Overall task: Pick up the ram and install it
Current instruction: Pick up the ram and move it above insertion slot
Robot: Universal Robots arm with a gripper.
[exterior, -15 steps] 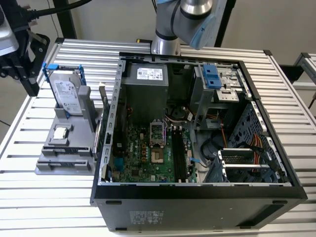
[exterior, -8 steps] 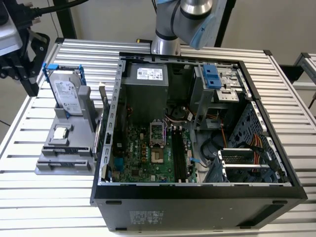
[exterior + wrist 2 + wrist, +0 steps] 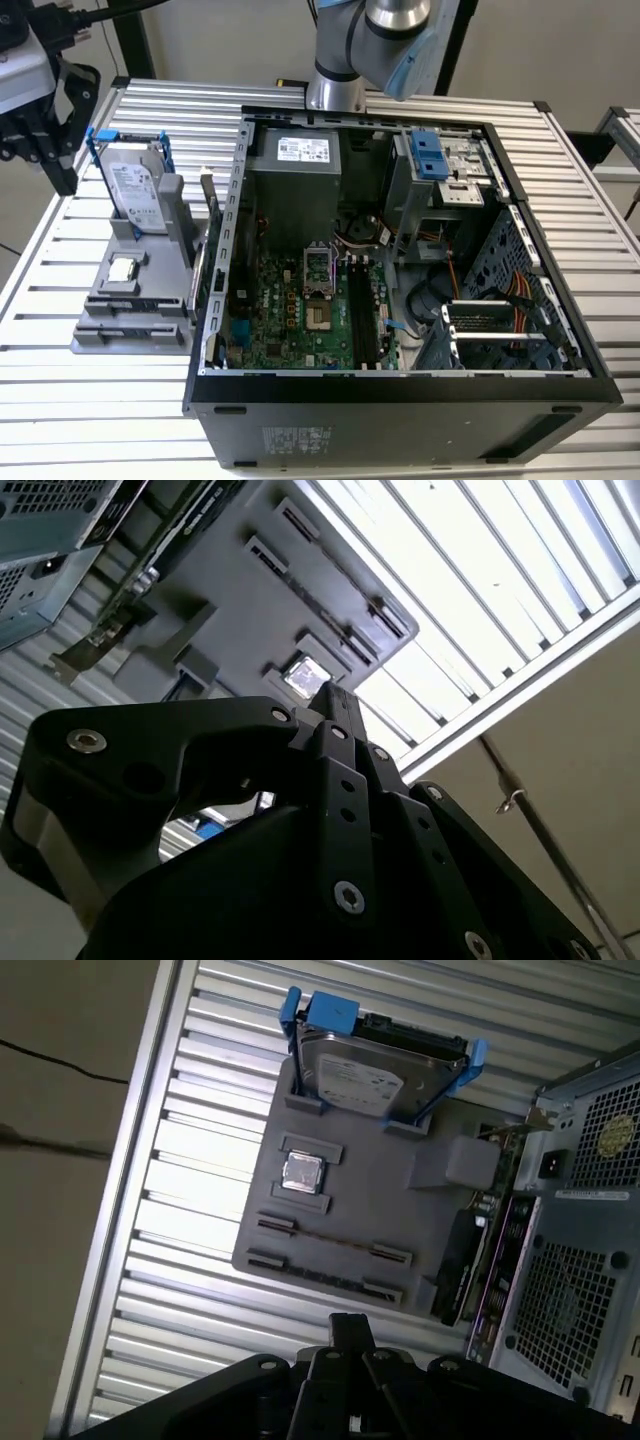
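Observation:
My gripper [image 3: 62, 168] hangs above the table's edge at the exterior view's left, beside and higher than the grey parts holder [image 3: 125, 335]. Its fingertips [image 3: 335, 702] meet with nothing between them; the gripper [image 3: 350, 1324] is shut. On the holder [image 3: 345, 1200], a thin dark strip [image 3: 330, 1241] runs between two pairs of end brackets; it looks like the ram seen edge-on, apart from the gripper. The open computer case [image 3: 400, 385] lies at the exterior view's right of the holder, motherboard [image 3: 300, 310] facing up, with long black memory slots [image 3: 365, 315] near its middle.
The holder also carries a silver hard drive [image 3: 365, 1075] in a blue bracket and a small square processor chip [image 3: 303, 1173]. An expansion card [image 3: 465, 1260] stands between holder and case wall. The arm's base [image 3: 335, 90] rises behind the case. Ribbed table top [image 3: 100, 420] surrounds everything.

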